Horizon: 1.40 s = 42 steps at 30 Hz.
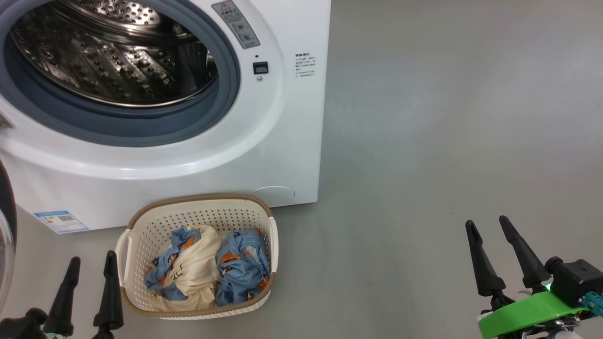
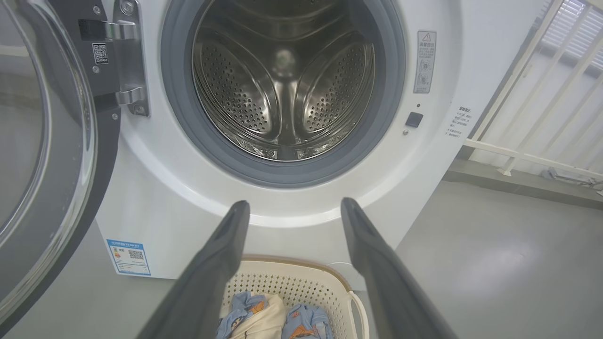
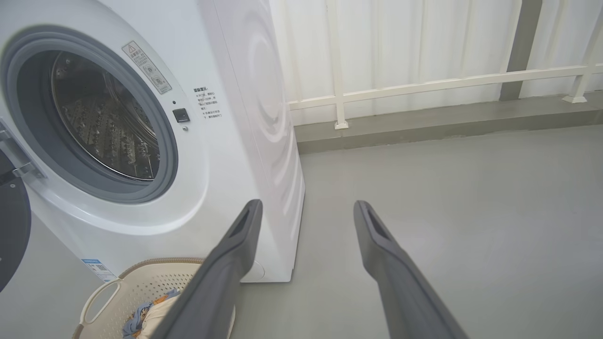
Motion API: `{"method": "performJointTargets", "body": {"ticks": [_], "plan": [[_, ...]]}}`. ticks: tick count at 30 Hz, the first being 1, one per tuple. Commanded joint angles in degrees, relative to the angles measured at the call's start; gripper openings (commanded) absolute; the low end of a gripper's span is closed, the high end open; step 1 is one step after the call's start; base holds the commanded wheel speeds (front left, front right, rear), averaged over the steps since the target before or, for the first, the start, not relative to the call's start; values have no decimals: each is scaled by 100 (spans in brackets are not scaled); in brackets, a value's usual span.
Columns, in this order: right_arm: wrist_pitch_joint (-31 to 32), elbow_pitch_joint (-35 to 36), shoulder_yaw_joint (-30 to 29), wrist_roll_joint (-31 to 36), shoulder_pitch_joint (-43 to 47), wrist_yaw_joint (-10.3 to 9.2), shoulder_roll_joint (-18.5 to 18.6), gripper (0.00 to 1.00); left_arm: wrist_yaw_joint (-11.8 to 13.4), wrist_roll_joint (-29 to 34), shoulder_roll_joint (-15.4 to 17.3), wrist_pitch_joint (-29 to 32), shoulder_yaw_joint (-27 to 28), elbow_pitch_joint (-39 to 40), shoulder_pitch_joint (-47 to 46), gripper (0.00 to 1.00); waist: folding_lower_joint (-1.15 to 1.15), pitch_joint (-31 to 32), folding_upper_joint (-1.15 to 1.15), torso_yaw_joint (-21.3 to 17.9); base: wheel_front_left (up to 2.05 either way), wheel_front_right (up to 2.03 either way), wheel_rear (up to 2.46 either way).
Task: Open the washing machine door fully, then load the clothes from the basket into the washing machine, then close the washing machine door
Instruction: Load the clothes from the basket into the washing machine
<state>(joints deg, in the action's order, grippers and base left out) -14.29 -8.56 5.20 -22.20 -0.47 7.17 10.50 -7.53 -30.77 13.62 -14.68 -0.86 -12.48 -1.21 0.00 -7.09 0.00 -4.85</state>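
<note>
The white washing machine (image 1: 292,141) stands with its steel drum (image 1: 113,52) uncovered. Its black-rimmed glass door (image 2: 42,155) is swung out to the left, with a sliver of the door (image 1: 4,226) at the head view's left edge. In front of it on the floor sits the cream basket (image 1: 141,226), holding the clothes (image 1: 207,268): one cream garment between light blue printed ones. My left gripper (image 1: 92,263) is open just left of the basket, and its wrist view looks over the basket (image 2: 325,282) into the drum. Far off to the right my right gripper (image 1: 487,223) is open over bare floor.
Grey floor (image 1: 447,117) stretches to the right of the washer. A white railing (image 3: 424,84) on a low grey kerb runs behind it. A blue label (image 1: 61,221) sits low on the washer's front.
</note>
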Motion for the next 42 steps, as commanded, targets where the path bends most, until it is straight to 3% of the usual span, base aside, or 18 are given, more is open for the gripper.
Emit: {"method": "performJointTargets", "body": {"ticks": [1, 12, 21, 34, 42], "plan": [[-71, 148, 83, -53, -130, 32, 71, 100, 4, 24, 144, -32, 203, 164, -210, 100, 0, -11, 0, -1, 12, -12, 0], [-71, 160, 87, -42, -163, 32, 33, 100, 4, 167, 14, -32, 180, 87, -231, 100, 0, -81, 0, 0, 0, 0, 0], [-71, 195, 127, -30, -263, 32, -41, 100, 4, 325, -159, -32, 8, -433, -393, 100, 0, -328, 0, -26, 0, 0, 0], [-71, 309, 71, 34, -712, 32, -172, 100, 4, 8, -138, -32, -615, -1925, -1478, 100, 0, -1284, 0, -60, 0, 0, 0], [-71, 365, 130, 84, -1097, 32, -357, 100, 4, -390, 129, -28, -1598, -3188, -2569, 100, 0, -2080, 0, -223, 0, 0, 0]]}}
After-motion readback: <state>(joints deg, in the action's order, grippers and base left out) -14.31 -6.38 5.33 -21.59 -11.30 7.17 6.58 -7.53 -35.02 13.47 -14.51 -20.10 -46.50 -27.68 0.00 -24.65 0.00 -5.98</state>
